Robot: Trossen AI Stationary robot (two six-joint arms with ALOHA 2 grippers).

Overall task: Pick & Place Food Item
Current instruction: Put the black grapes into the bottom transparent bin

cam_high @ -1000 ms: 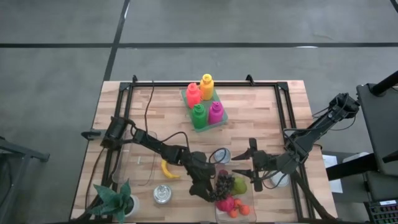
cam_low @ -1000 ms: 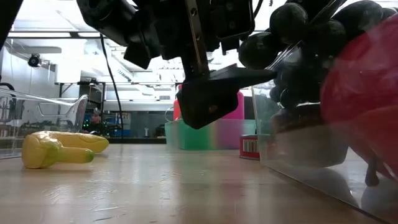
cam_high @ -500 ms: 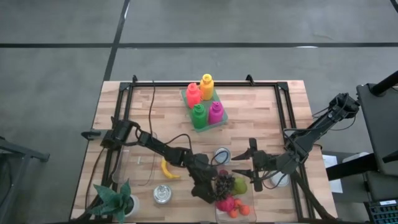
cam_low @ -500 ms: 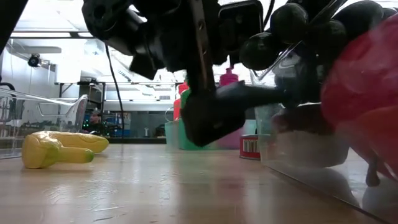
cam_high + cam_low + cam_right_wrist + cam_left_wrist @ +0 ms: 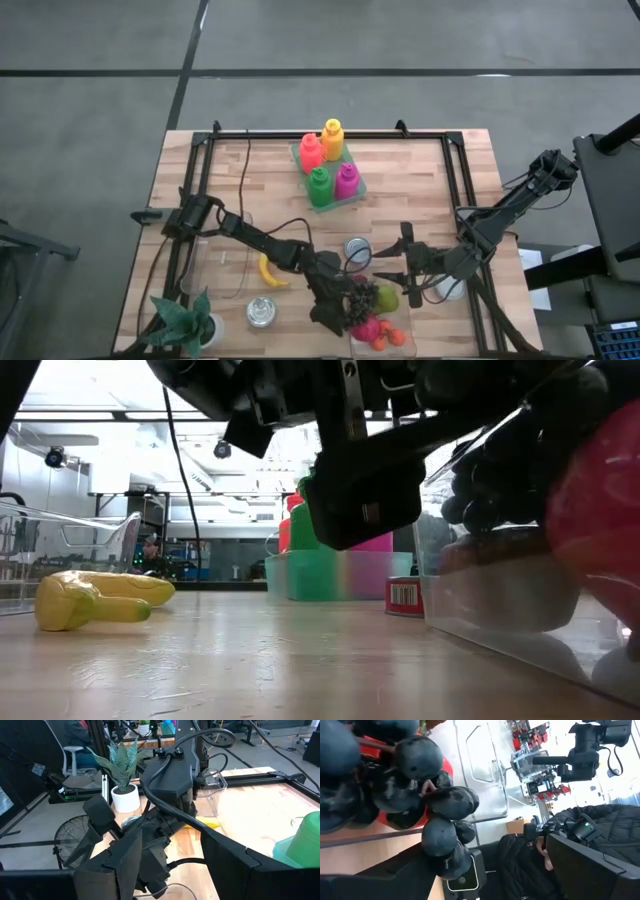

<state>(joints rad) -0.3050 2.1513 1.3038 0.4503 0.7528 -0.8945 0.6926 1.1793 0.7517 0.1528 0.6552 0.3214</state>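
Observation:
A bunch of dark grapes lies on top of the other fruit in a clear container near the table's front edge. The bunch fills the left part of the left wrist view. My left gripper is wide open at the container's left side, and one of its fingers is at the bunch. My right gripper hangs open above the table just right of the container, with nothing between its fingers. A yellow banana lies flat on the wood, in front of my left arm. My left gripper comes at the grape bunch nearly level from the table's left, with the bunch at one finger, not between the two. I cannot tell whether the fingers touch the grapes. The bunch rests on the fruit in the container.
A green pear, red and orange fruit share the container. A small tin stands just behind it. A green tray with coloured bottles is at the back, a potted plant and a metal tin at the front left.
My left gripper has gone toward the table's near edge, closing in on the grapes until it partly covers them from above. It stays wide open. The grapes have shifted slightly to the right with the container.

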